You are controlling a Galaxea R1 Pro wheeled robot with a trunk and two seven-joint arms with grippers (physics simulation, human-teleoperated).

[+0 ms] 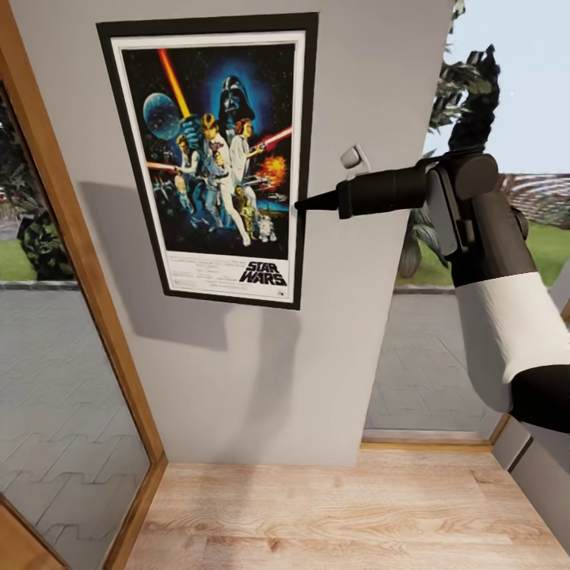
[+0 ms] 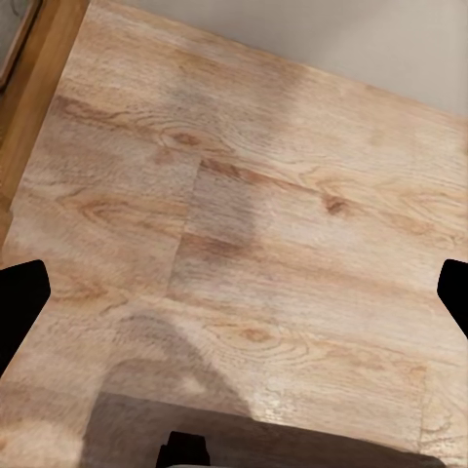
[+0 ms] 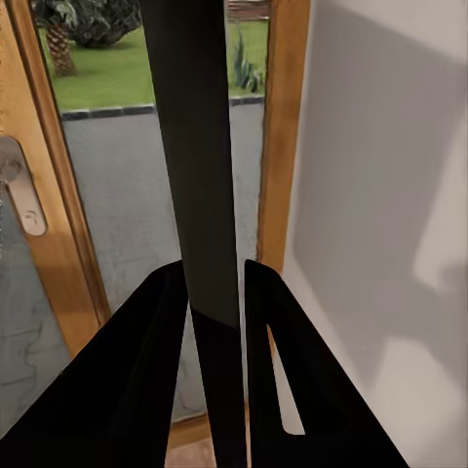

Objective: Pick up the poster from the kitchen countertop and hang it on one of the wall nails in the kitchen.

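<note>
With the right claw (image 1: pixel 305 204) pinching the poster (image 1: pixel 214 158) edge clear of the wall (image 1: pixel 237 380), we judged a slow, level release best.

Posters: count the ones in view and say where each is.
1. The poster is upright in front of the grey wall, its right edge between the jaws of the right gripper. None other shows; more could hang outside the frame.

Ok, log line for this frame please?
stage: hanging | poster: in front of grey wall, right edge pinched | right gripper: shut on poster | left gripper: open over wood floor
</note>
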